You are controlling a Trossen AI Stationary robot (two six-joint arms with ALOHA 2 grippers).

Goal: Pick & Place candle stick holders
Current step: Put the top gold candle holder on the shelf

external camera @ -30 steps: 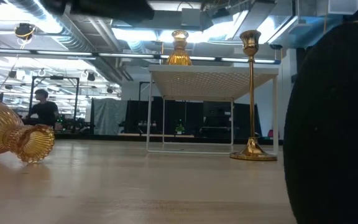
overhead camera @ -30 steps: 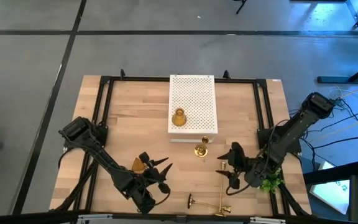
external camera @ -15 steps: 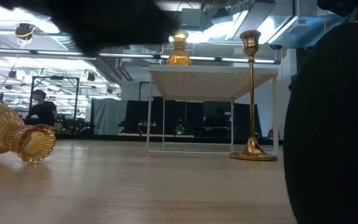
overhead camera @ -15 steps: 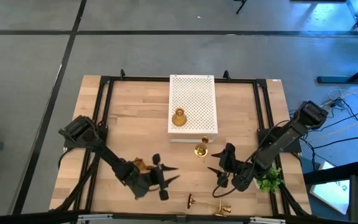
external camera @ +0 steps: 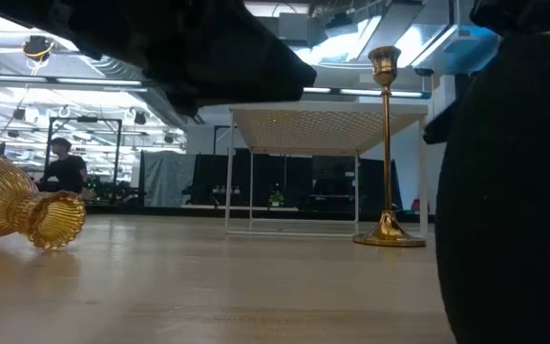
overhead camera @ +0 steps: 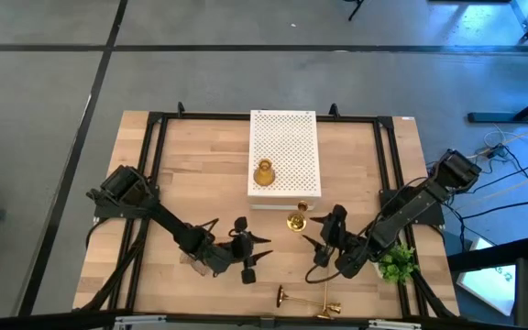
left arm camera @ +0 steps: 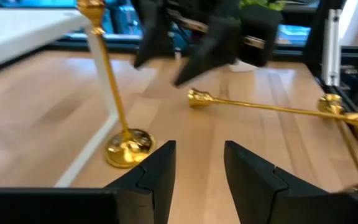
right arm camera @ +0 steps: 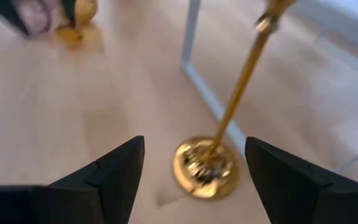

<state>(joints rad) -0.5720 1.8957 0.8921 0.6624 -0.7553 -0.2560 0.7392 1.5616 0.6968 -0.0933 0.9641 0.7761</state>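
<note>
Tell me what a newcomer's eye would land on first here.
The tall brass candlestick standing upright just in front of the white box, with the open right pincer facing it. Next, the amber holder sitting on top of that box, and the open left pincer near the table's middle.

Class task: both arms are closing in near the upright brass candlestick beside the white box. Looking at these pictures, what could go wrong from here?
1. The right claw is open, pointing at the tall, slim upright candlestick; a nudge could topple it.
2. The left claw is open and faces the right one across a small gap; the two may collide.
3. Two candlesticks lie at the front edge and might roll off if bumped.
</note>
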